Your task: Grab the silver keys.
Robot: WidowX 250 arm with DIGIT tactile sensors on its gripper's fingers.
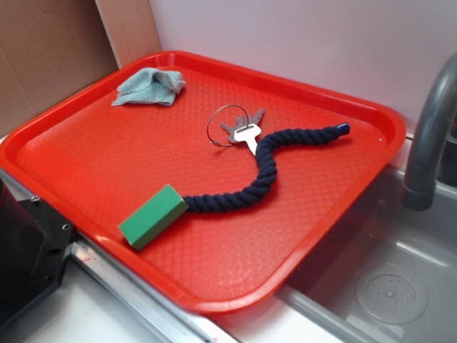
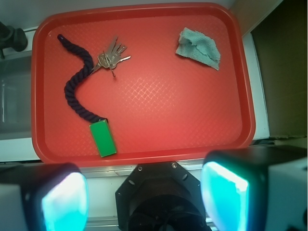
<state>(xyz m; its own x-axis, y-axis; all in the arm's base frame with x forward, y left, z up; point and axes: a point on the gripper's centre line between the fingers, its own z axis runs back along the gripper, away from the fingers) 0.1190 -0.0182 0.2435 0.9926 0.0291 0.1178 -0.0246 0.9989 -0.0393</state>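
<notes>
Gleaming silver keys [image 1: 244, 132] fan from wire ring.

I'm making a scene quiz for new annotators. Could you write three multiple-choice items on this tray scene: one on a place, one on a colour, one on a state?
1. Where do the shiny silver metal keys lie on the red plastic tray?
A. Beside the dark blue twisted rope
B. On the crumpled pale blue cloth
C. In the grey metal sink

2. What colour is the rectangular block at the rope's end?
A. Yellow
B. Green
C. White

3. How is the gripper?
A. Shut on the keys
B. Shut on the rope
C. Open, holding nothing

Answers: 1 A, the keys sit against the rope's bend. 2 B, it is plainly green. 3 C, the wrist view shows the fingers apart, well short of the tray.
</notes>
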